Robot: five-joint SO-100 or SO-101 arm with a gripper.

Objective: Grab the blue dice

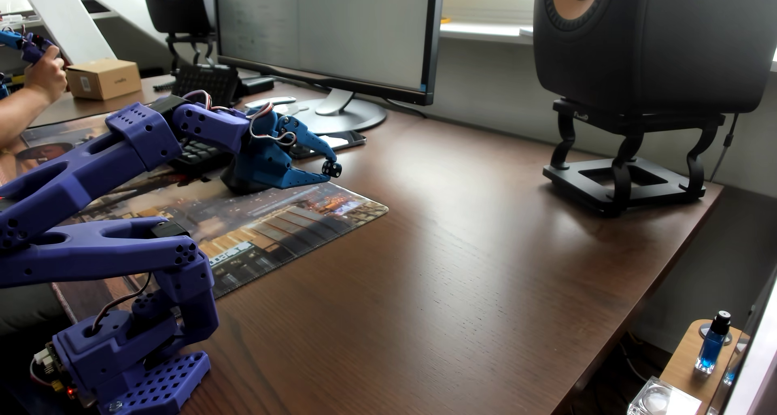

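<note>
The blue dice [332, 169] is a tiny near-black cube with white pips. It sits pinched between my gripper's [330, 167] two blue fingertips, held in the air above the far edge of the printed desk mat [294, 217]. The upper finger comes down on its top, the lower finger [302, 178] lies under and beside it. My purple arm reaches in from the lower left, its base [138, 364] clamped at the desk's front left.
A monitor [328, 32] on a round stand, a keyboard [197, 150], a phone [336, 139] and a cardboard box [103, 78] lie behind the arm. A speaker on a black stand [622, 179] stands right. A blue liquid bottle [712, 343] stands on a shelf at lower right. A person's hand [42, 76] is at left.
</note>
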